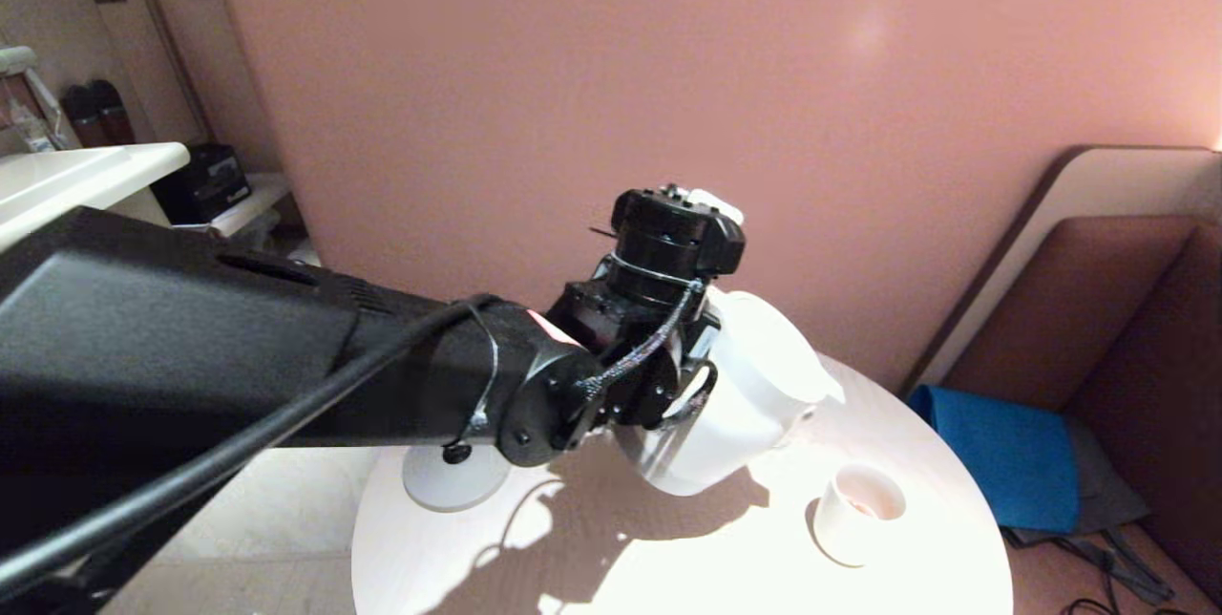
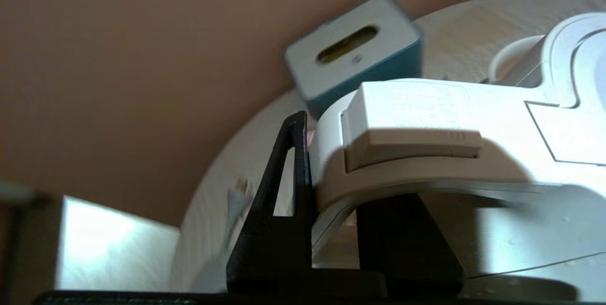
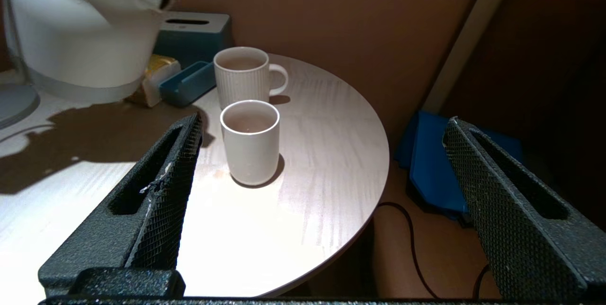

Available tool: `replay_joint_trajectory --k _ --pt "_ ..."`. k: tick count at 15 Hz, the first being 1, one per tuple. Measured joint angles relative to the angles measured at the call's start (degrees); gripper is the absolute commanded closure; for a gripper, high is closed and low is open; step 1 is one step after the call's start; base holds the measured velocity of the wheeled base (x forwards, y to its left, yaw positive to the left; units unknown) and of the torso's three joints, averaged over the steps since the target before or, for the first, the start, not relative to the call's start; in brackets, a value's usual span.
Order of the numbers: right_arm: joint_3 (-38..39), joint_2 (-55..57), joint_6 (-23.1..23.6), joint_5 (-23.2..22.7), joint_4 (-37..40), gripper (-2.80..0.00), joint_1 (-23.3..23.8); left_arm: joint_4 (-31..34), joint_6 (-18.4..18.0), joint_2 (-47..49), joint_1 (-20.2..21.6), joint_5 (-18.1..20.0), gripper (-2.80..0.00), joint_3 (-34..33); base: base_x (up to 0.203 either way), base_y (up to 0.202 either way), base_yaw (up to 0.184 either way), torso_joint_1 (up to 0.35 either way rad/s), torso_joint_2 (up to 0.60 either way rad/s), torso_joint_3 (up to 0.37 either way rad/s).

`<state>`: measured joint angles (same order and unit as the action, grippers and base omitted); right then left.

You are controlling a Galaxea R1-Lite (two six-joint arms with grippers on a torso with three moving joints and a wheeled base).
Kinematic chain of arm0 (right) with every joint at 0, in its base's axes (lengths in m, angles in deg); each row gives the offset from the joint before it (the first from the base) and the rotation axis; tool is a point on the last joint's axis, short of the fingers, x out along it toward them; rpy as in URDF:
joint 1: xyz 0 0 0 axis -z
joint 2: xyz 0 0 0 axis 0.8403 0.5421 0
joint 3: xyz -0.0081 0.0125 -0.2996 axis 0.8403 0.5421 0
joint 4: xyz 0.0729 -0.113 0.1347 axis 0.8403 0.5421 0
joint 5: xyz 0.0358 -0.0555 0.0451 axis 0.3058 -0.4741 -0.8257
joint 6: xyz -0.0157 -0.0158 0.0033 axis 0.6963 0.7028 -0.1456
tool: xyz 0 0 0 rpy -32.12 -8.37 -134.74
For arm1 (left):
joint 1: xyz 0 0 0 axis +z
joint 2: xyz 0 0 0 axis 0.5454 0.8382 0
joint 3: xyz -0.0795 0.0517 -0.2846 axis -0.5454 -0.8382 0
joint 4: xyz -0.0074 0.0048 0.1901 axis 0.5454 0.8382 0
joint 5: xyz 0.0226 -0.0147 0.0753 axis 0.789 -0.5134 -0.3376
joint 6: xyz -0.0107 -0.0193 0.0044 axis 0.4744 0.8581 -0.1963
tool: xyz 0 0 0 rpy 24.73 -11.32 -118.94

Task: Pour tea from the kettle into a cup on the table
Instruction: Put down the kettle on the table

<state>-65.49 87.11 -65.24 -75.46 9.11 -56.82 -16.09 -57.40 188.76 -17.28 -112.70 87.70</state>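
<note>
My left gripper point(image 2: 331, 191) is clamped on the handle point(image 2: 412, 125) of the kettle point(image 1: 735, 395), one dark finger on each side of the white loop, filling the lower middle of the left wrist view. In the head view the kettle hangs at frame centre, off the table point(image 1: 668, 558), leaning with its spout point(image 1: 823, 388) toward the right; its round base plate point(image 1: 453, 486) sits bare at lower left of centre.

The cup point(image 1: 859, 512) stands at lower right, apart from the spout and lower than it. In the right wrist view the cup point(image 3: 250, 140) is at centre and already holds tea point(image 3: 249, 121), pale reddish-brown, well up the wall. No stream shows between spout and cup.

So I judge the pour mostly done, or paused; what looks left is to level the kettle and set it back on its base plate.

The ribbed mug point(image 3: 242, 75) stands just behind the cup. My right gripper point(image 3: 322, 191) waits with its fingers spread wide, holding nothing.
</note>
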Motion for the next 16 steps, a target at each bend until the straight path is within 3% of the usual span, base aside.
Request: replay_joint_trajectory --k 8,11,16 --pt "0.0 0.0 0.0 0.0 0.0 -2.80 0.0 -0.4 21.7 -17.2 10.7 5.5 0.00 -22.7 0.000 0.000 0.000 0.000 0.00 0.000" --pt "0.0 0.0 0.0 0.0 0.0 -2.80 0.0 -1.4 26.0 -23.6 16.4 8.7 0.00 -30.3 0.000 0.000 0.000 0.000 0.00 0.000" --pt "0.0 0.0 0.0 0.0 0.0 -2.80 0.0 -17.0 26.4 -28.1 25.8 9.4 0.00 -44.8 0.000 0.000 0.000 0.000 0.00 0.000"
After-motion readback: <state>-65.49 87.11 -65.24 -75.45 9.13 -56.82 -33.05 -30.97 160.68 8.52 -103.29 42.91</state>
